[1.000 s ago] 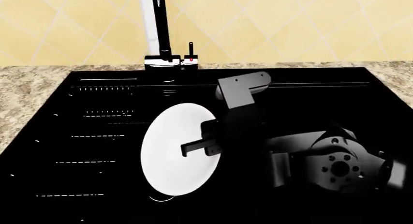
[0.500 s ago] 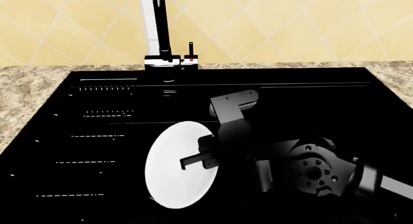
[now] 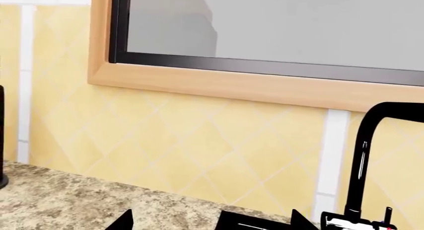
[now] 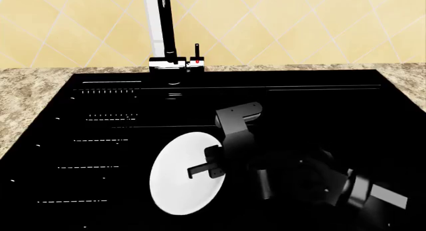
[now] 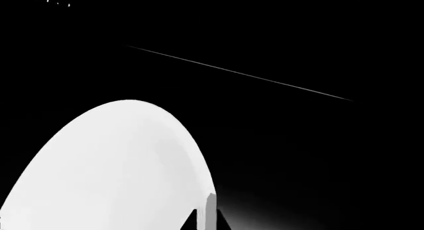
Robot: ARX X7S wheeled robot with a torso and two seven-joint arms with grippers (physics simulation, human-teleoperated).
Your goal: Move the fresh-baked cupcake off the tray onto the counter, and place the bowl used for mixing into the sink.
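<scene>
The right claw (image 4: pixel 199 169) grips the bowl (image 4: pixel 174 178) at its rim, seemingly low inside the sink (image 4: pixel 100 156); next, let go.

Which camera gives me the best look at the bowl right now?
The head view: it shows the whole bowl over the black sink, with the right tool at its rim. The right wrist view shows only part of it, close up. The left wrist view misses it.

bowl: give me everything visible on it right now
The bowl is plain, smooth, round and white, with no markings. It is tipped steeply on edge over the black sink, open face away from the right gripper, whose fingers pinch its rim. Whether its lower edge touches the basin floor cannot be told.
</scene>
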